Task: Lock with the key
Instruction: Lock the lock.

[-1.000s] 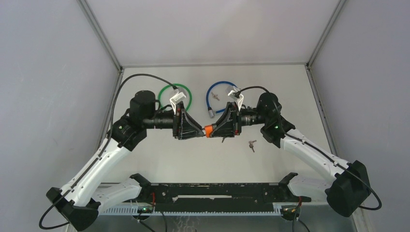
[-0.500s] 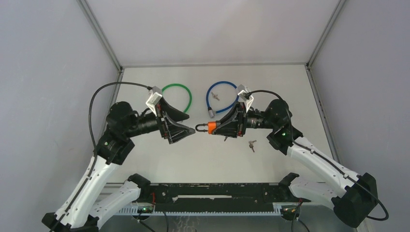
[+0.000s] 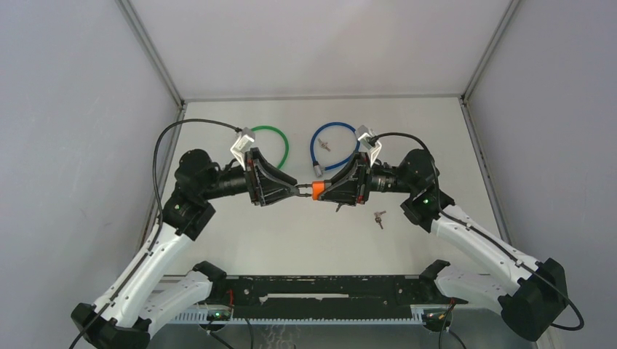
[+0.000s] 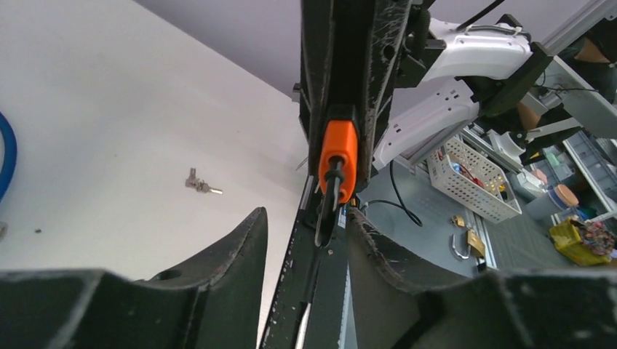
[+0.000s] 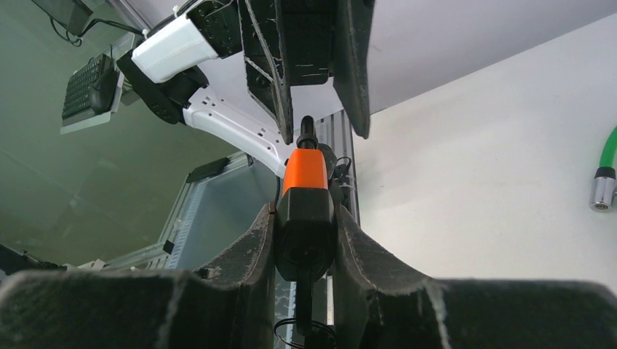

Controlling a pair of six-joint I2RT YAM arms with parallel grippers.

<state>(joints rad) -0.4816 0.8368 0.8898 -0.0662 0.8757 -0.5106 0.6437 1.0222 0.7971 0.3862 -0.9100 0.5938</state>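
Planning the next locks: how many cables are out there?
2: green cable at the back, left of centre; blue cable just right of it. Both partly covered; more could be hidden.

both arms raised, tip to tip, left gripper (image 3: 294, 190) parted, right gripper (image 3: 321, 191) clamped

Setting: probably a robotics lab. Grey enclosure panels (image 3: 73, 109) ringed a white table (image 3: 320, 233); a wire basket (image 4: 469, 178) and a keyboard (image 5: 87, 87) sat outside.

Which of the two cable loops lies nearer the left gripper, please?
The green cable loop, behind the left gripper; the blue cable loop lies behind the right gripper and its orange padlock.
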